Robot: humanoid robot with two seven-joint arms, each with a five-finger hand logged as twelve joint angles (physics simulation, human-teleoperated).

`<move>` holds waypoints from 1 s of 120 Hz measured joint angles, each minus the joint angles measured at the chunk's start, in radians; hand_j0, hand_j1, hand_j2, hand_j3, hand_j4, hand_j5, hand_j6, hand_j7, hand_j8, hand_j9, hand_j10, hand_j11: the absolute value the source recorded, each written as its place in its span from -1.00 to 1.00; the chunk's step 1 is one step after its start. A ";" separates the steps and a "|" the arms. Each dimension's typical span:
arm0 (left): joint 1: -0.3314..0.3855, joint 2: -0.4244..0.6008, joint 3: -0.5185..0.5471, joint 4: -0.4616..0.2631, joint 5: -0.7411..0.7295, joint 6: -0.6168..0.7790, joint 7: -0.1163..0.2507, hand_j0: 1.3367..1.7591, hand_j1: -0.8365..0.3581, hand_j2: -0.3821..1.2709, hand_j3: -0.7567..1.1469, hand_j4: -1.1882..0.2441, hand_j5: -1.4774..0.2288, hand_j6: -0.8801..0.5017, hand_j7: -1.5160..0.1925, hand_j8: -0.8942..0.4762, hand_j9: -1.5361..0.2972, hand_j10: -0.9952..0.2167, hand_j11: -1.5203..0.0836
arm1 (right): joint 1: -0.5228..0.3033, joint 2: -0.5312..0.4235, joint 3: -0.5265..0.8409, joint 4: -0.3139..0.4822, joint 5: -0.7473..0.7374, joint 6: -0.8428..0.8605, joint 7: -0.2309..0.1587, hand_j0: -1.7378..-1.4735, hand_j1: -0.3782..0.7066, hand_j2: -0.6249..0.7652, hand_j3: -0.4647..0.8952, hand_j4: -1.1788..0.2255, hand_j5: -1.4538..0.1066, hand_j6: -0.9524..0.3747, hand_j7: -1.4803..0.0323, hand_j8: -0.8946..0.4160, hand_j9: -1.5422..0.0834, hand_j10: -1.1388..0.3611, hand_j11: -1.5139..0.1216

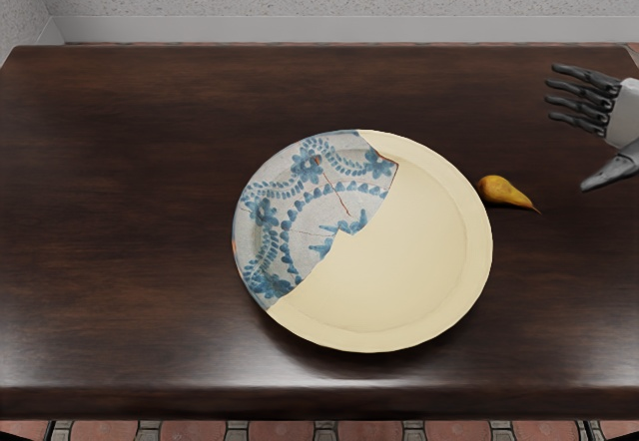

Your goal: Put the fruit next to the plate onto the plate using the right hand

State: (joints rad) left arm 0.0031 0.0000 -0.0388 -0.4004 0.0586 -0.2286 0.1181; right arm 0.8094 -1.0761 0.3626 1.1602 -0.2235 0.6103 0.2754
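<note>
A small yellow-orange pear lies on its side on the dark table, just right of the plate and apart from its rim, stem pointing right. The plate is round, cream on its right part and blue-patterned white on its left part. My right hand comes in from the right edge, up and to the right of the pear. Its dark fingers are spread and point left, the thumb hangs below them, and it holds nothing. The left arm does not show.
The dark wooden table reaches from a grey wall at the back to its front edge near the bottom of the picture. A tiled floor shows below that edge.
</note>
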 joint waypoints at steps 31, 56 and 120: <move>0.000 0.000 0.000 0.000 0.000 0.000 0.000 0.52 0.98 -0.54 -0.21 0.65 0.73 0.27 0.77 0.30 0.67 0.64 0.89 | 0.017 0.100 0.028 0.000 -0.001 0.000 -0.141 -0.40 -0.91 -0.10 -0.32 0.66 0.84 0.41 0.93 0.34 0.87 0.50 0.82; 0.000 0.000 0.000 0.000 0.000 0.000 0.000 0.52 0.98 -0.54 -0.21 0.65 0.73 0.27 0.77 0.30 0.67 0.64 0.89 | 0.127 0.186 0.070 0.045 -0.008 0.001 -0.489 -0.40 -0.91 -0.10 -0.32 0.65 0.83 0.41 0.93 0.34 0.87 0.49 0.82; -0.001 0.000 0.000 0.000 0.000 0.000 0.000 0.52 0.98 -0.54 -0.21 0.65 0.73 0.27 0.77 0.30 0.67 0.64 0.89 | 0.326 0.203 0.065 0.310 -0.527 -0.402 -0.872 -0.40 -0.90 -0.11 -0.32 0.64 0.83 0.39 0.92 0.33 0.86 0.49 0.82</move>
State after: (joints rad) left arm 0.0024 0.0000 -0.0385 -0.4004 0.0584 -0.2285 0.1181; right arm 1.1354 -0.8736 0.4275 1.4702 -0.7503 0.2083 -0.5966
